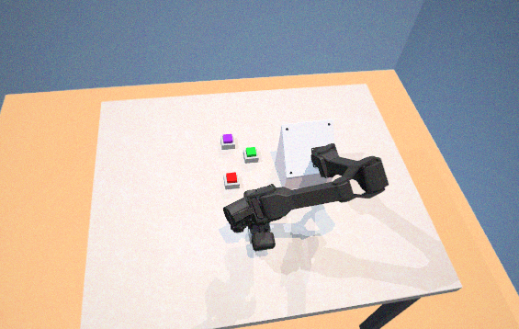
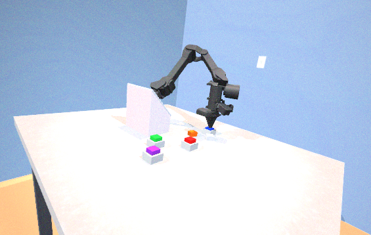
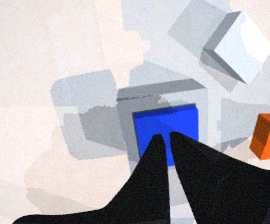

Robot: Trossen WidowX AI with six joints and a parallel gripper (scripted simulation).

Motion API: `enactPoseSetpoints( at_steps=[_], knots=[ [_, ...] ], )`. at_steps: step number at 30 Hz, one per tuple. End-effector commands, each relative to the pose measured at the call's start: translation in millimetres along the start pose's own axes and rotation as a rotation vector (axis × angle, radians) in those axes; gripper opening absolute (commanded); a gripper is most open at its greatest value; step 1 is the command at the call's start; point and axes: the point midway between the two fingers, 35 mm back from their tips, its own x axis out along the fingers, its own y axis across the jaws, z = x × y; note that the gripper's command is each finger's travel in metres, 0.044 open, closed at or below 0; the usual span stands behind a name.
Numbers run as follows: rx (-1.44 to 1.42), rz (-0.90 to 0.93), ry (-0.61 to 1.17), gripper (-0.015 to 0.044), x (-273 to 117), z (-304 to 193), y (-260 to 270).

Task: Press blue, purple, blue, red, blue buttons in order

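One of three blue presses appears under way — the gripper (image 3: 167, 137), fingers pinched shut and empty, bears on the blue button (image 3: 164, 125) directly beneath its tips — which one is unclear.
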Motion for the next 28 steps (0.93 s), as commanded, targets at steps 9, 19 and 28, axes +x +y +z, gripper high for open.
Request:
enactPoseSetpoints(
  at_steps=[9,19,28],
  knots=[
    [0.001,-0.001,0.001,0.0020,-2,0,0],
    [0.005,-0.011,0.005,0.0099,-55,1,0],
    [0.006,-0.010,0.005,0.0309,-94,-1,3]
  ],
)
